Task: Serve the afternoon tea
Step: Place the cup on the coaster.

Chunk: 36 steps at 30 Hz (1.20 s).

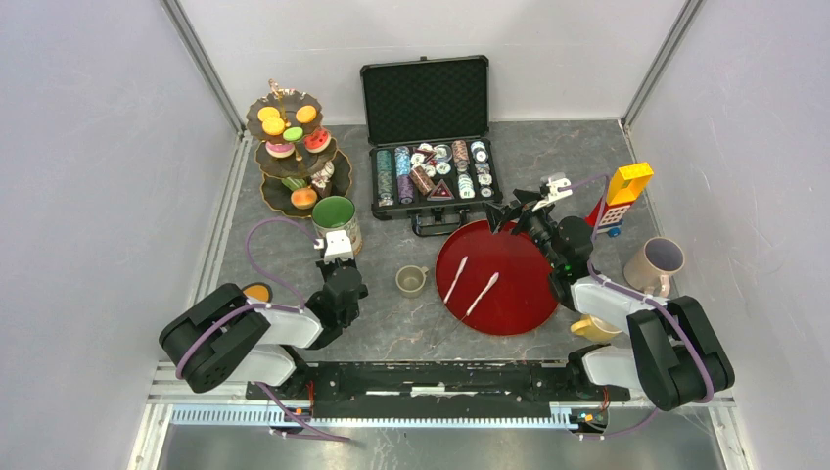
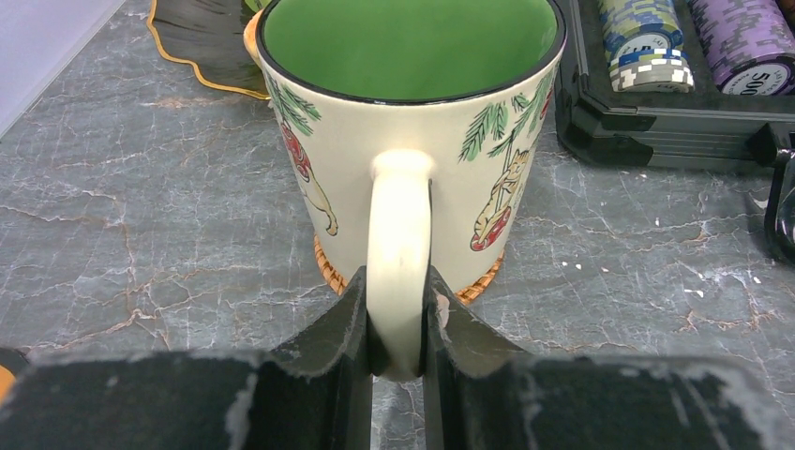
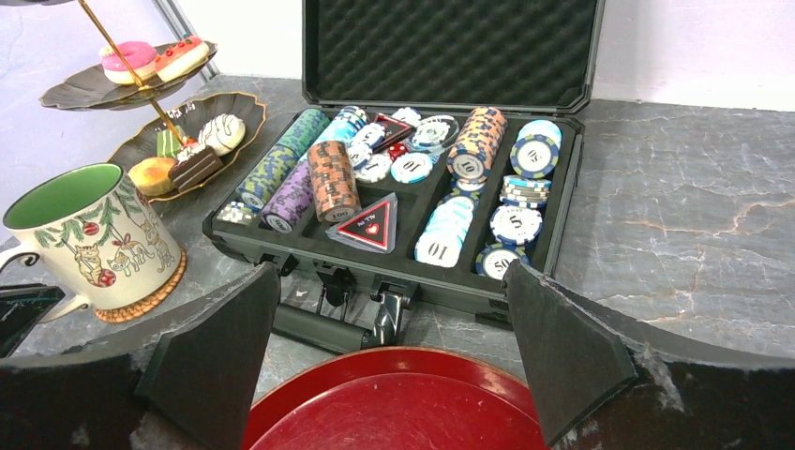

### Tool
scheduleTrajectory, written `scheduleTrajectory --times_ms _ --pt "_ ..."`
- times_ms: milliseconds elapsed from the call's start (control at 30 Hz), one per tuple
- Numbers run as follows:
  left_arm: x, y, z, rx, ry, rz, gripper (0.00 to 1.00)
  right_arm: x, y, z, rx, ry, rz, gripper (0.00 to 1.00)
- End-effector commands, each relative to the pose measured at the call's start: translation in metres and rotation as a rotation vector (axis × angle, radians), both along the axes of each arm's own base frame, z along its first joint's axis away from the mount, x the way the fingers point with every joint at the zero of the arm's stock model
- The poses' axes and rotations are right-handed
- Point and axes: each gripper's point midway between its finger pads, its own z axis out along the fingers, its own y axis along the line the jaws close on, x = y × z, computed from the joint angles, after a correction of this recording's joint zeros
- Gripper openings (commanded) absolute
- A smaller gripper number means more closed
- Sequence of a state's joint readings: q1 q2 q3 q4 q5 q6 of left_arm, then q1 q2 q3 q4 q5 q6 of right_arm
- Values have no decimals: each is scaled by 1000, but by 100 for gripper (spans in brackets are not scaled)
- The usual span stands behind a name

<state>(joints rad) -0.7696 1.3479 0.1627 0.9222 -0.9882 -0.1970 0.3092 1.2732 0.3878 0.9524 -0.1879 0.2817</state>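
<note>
A cream mug (image 1: 336, 217) (image 2: 412, 122) (image 3: 89, 234) with a green inside and cat pictures stands on a wicker coaster (image 2: 328, 267). My left gripper (image 1: 337, 247) (image 2: 397, 286) is shut on its handle. Just behind it rises the dark three-tier stand (image 1: 266, 196) (image 3: 246, 111), loaded with toy sweets (image 1: 280, 149). My right gripper (image 1: 524, 201) (image 3: 391, 281) hangs open and empty over the far rim of a red tray (image 1: 519, 294) (image 3: 403, 403). Other mugs: a small olive cup (image 1: 411, 280), a beige mug (image 1: 654, 262), a yellow one (image 1: 594, 328).
An open black case of poker chips (image 1: 431, 171) (image 3: 422, 187) sits at the back centre, close to the mug and the tray. A red-yellow block tower (image 1: 622, 196) stands at right. Two white sticks (image 1: 456, 277) lie on the tray. An orange round (image 1: 256, 292) lies by my left arm.
</note>
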Motion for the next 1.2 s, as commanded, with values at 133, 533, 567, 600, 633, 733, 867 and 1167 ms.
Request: scheduleTrajectory --times_ms 133,533,567,600,633,733,867,1167 --pt "12 -3 42 -195 -176 72 2 0 1 15 38 -51 16 98" --pt "10 3 36 -216 -165 113 10 -1 0 15 61 -53 21 98" --pt "10 4 36 -217 -166 117 11 -1 0 16 60 -56 24 98" --pt "10 5 35 -218 -166 121 11 -1 0 16 62 -54 24 98" --pt "10 5 35 -218 -164 123 12 -1 0 16 62 -55 23 98" --pt "10 6 33 -218 -157 128 20 -1 -1 16 63 -57 22 98" --pt "10 6 33 -220 -155 127 24 -2 -1 17 67 -58 24 98" --pt "9 5 34 -225 -147 125 41 -3 -1 17 73 -62 31 98"
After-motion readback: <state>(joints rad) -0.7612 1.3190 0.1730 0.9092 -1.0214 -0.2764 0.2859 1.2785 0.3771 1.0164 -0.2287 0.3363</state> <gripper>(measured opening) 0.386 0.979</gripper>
